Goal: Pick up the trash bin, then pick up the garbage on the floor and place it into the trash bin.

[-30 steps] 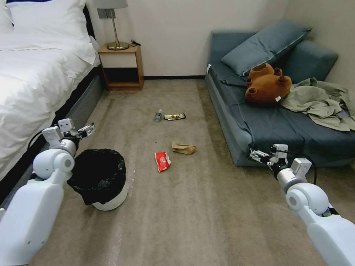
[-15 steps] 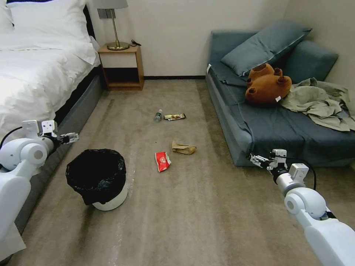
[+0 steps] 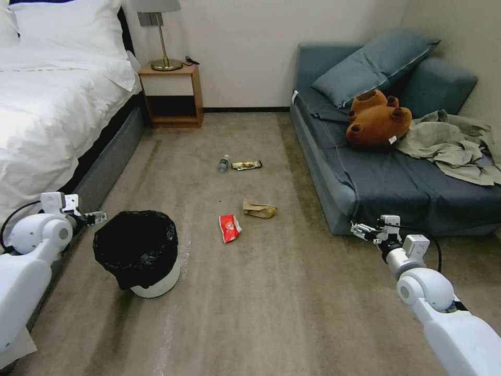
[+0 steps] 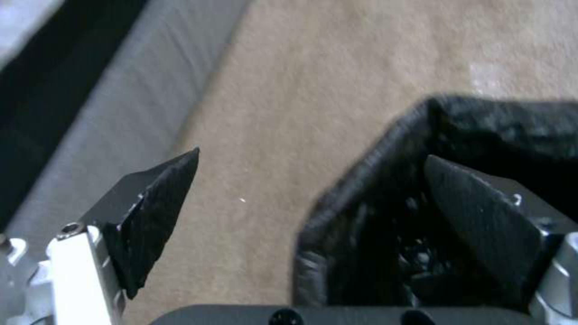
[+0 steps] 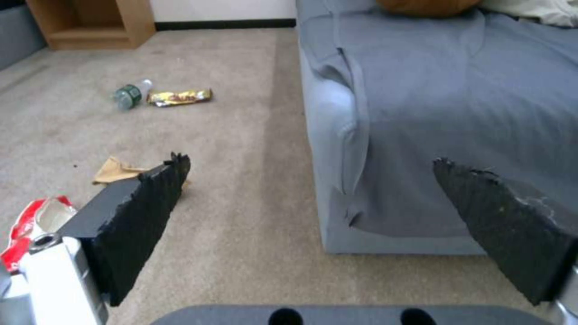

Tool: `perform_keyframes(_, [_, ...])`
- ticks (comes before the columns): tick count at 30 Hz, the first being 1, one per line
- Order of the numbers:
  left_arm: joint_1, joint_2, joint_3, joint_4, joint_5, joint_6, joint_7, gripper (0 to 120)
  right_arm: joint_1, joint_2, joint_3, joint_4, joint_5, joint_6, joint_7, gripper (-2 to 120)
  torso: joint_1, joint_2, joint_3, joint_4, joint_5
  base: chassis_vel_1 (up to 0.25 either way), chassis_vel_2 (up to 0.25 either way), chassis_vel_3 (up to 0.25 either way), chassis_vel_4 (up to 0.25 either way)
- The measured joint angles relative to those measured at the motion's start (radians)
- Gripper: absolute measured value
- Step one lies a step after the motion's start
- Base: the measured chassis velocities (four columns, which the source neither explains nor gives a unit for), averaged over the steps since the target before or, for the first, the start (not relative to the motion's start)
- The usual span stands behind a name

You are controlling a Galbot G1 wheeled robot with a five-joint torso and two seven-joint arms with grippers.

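Observation:
The trash bin [image 3: 136, 250], white with a black bag liner, stands on the carpet at the near left. My left gripper [image 3: 98, 216] hovers open at its left rim. In the left wrist view the left gripper [image 4: 313, 155] straddles the bag's edge [image 4: 367, 189], one finger over the bin's inside and the other over carpet. The garbage lies mid-floor: a red-and-white packet [image 3: 229, 228], a brown paper bag [image 3: 259, 209], a small bottle [image 3: 223, 163] and a gold wrapper [image 3: 246, 165]. My right gripper [image 3: 361, 230] hangs open and empty by the sofa's front corner.
A white bed [image 3: 52, 104] runs along the left, close to the bin. A wooden nightstand [image 3: 172, 94] stands at the back wall. The blue sofa [image 3: 396, 183] on the right carries a brown plush bear [image 3: 374, 120] and an olive cloth [image 3: 454, 143].
My left arm swung left and then down, so its gripper went from behind the bin to the bin's left rim. The right gripper sank slightly.

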Motion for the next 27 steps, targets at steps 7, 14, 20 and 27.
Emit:
perform_keyframes(7, [-0.025, -0.063, 0.025, 0.076, 0.066, -0.001, 0.031, 100, 0.000, 0.002, 0.000, -0.021, -0.008, 0.008, -0.003, 100, 0.000, 0.000, 0.000, -0.0001, 0.0002, 0.000, 0.000, 0.000, 0.000])
perform_keyframes(14, [-0.048, -0.121, 0.034, 0.160, 0.128, -0.002, 0.051, 100, 0.008, 0.002, -0.003, -0.030, -0.007, 0.009, -0.004, 100, 0.000, 0.000, 0.000, 0.0000, 0.0001, 0.000, 0.000, 0.000, 0.000])
perform_keyframes(20, [-0.062, -0.147, 0.043, 0.204, 0.143, -0.002, 0.063, 97, 0.028, 0.003, -0.020, -0.039, 0.001, 0.009, -0.004, 100, 0.000, 0.000, 0.000, -0.0001, 0.0002, 0.000, 0.000, 0.000, 0.000])
perform_keyframes(27, [-0.060, -0.160, 0.031, 0.227, 0.159, -0.009, 0.087, 68, 0.044, 0.001, -0.035, -0.045, 0.018, 0.008, -0.003, 100, 0.000, 0.000, 0.000, 0.0003, 0.0013, 0.000, 0.000, 0.000, 0.000])
